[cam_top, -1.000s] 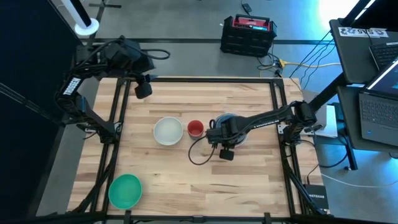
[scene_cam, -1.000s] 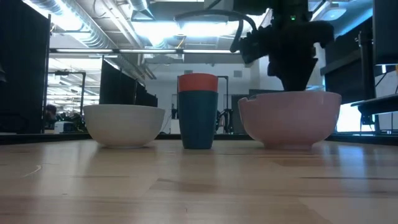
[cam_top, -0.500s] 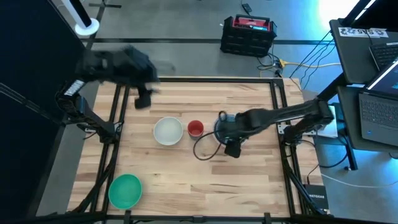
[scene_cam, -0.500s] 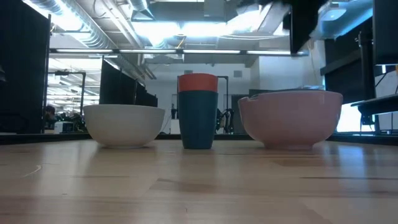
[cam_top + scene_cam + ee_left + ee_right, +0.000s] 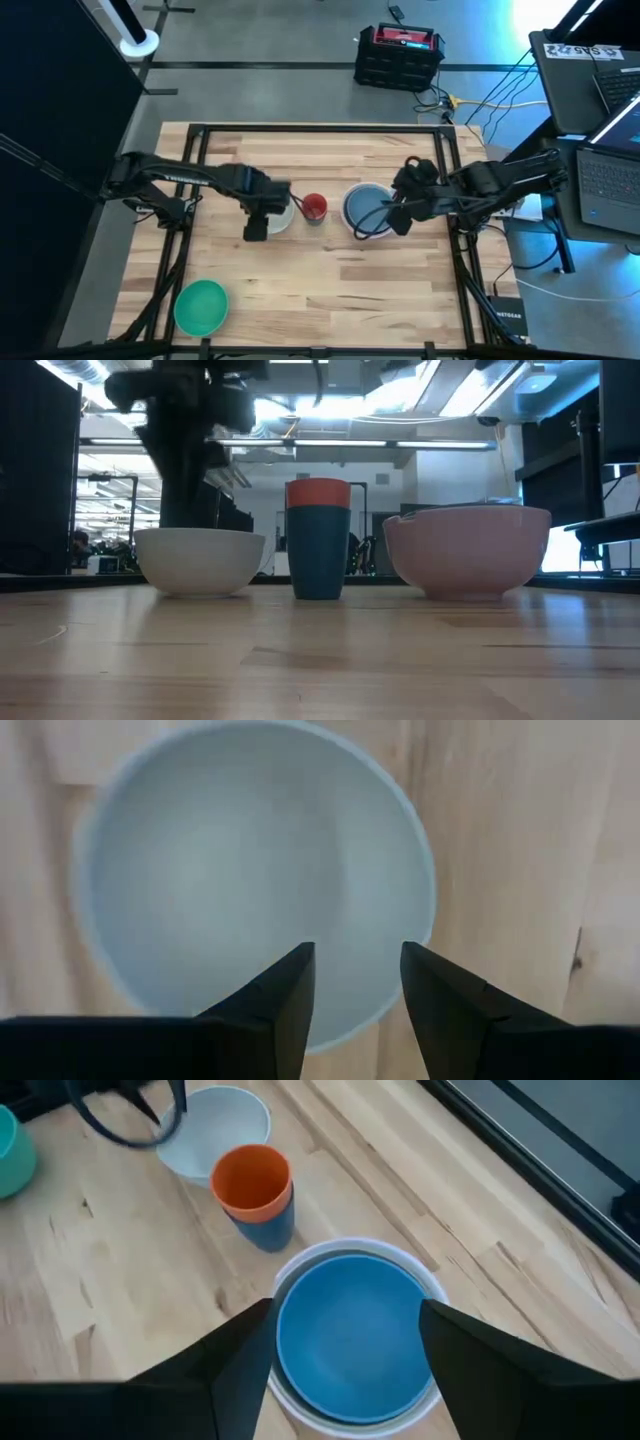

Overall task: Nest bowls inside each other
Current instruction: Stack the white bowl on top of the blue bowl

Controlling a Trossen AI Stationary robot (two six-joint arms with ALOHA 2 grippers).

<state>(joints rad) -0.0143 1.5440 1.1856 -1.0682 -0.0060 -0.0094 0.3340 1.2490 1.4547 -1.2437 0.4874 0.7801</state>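
My left gripper (image 5: 355, 960) points straight down, open, over the small white bowl (image 5: 250, 870), near one side of its rim; it touches nothing that shows. That bowl (image 5: 284, 216) rests on its base left of centre. A red cup sits inside a dark blue cup (image 5: 262, 1220) in the middle. A light blue bowl (image 5: 350, 1330) is nested in the large pink bowl (image 5: 468, 555). My right gripper (image 5: 348, 1342) hangs open above them, slanting down. A green bowl (image 5: 202, 305) sits near the front left.
The three bowl groups stand in a row across the table's middle (image 5: 318, 540). A black frame runs along the table's edges (image 5: 190, 180). A cable (image 5: 375, 230) loops below my right gripper. Bare wood lies in front of the row.
My left arm has swung from the table's far left corner down to the small white bowl and tipped until its gripper points straight down. My right gripper has risen out of the large pink bowl and drawn back toward the right edge. The light blue bowl stays nested there.
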